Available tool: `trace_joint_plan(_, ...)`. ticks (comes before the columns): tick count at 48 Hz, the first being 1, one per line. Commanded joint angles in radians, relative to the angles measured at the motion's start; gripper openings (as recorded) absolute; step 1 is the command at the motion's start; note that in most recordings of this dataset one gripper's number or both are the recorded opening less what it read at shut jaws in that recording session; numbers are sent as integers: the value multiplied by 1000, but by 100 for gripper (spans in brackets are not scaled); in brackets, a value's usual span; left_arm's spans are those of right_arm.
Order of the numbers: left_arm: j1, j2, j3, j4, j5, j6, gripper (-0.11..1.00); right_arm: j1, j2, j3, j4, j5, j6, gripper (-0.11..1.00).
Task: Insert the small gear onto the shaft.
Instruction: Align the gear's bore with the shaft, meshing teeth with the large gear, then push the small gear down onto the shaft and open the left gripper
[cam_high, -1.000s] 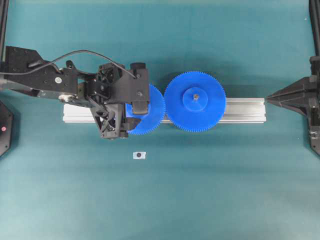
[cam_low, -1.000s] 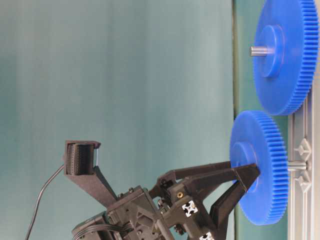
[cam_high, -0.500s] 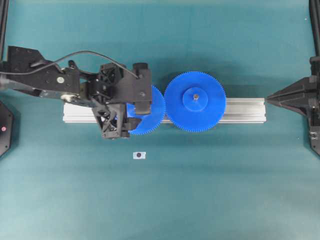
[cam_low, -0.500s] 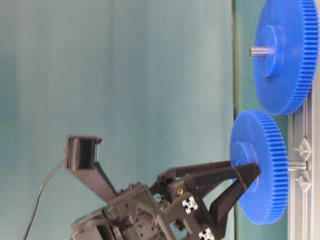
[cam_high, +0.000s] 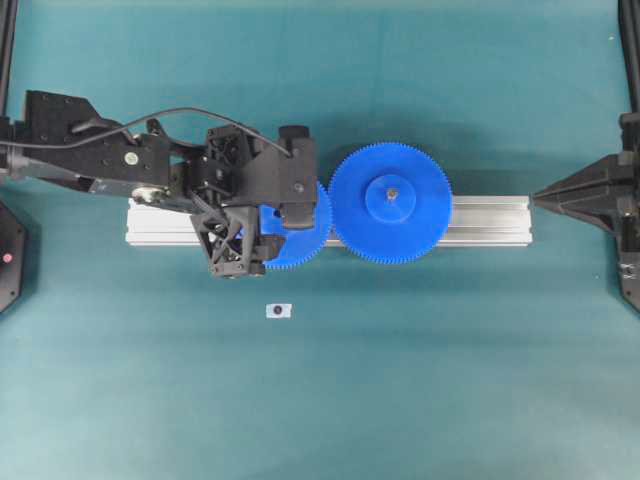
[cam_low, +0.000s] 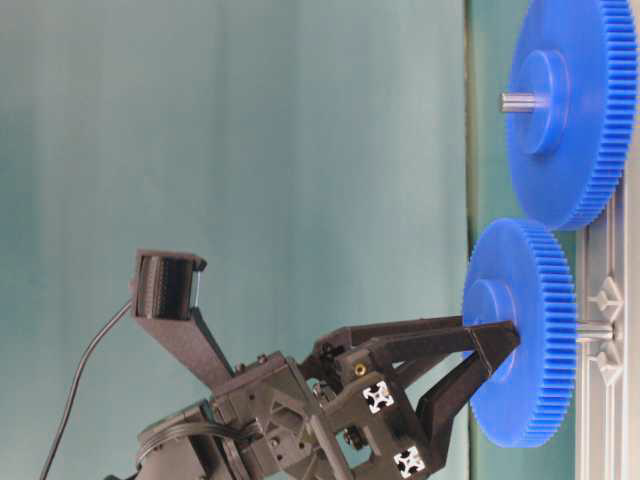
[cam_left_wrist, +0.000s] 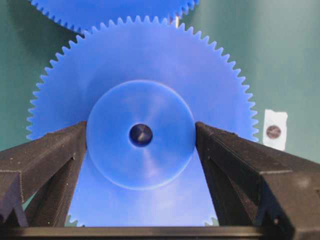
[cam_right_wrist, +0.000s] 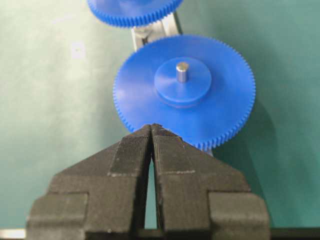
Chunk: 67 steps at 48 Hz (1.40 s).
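My left gripper is shut on the raised hub of the small gear, with one black finger against each side of the hub. The gear lies flat a little above the aluminium rail. A short stretch of the grey shaft shows between gear and rail. In the left wrist view the gear's centre hole looks dark with a small glint inside. The gear's teeth sit higher than those of the larger gear. My right gripper is shut and holds nothing, level with the rail's right end.
The larger blue gear sits on its own grey pin on the rail. A small white tag with a dark dot lies on the teal mat in front of the rail. Black frame parts stand at the left and right edges.
My left gripper has carried the small gear a little to the right, towards the larger gear. The right arm has not moved.
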Motion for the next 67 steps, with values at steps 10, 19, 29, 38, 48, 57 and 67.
trace_joint_plan(10, -12, -11, -8, 0, 2, -3, 86, -2, 3, -9, -2, -8, 8, 8)
trace_joint_plan(19, -31, -5, 8, 0, -3, -28, 86, -2, 0, -6, -2, -9, 8, 8)
trace_joint_plan(29, -25, 3, 6, 0, -25, -32, 86, -2, 0, -3, -2, -8, 8, 8)
trace_joint_plan(38, -14, -12, -6, 0, -17, -28, 86, -2, 0, -3, -2, -8, 8, 8)
trace_joint_plan(48, -2, -6, -11, 0, -6, -41, 86, -2, 0, -3, -2, -8, 9, 8)
trace_joint_plan(57, 3, -17, -46, 0, 9, -52, 86, -2, 0, -3, -2, -8, 9, 8)
trace_joint_plan(67, 2, -44, -78, 0, 32, -46, 86, -2, 0, -3, -2, -8, 9, 8)
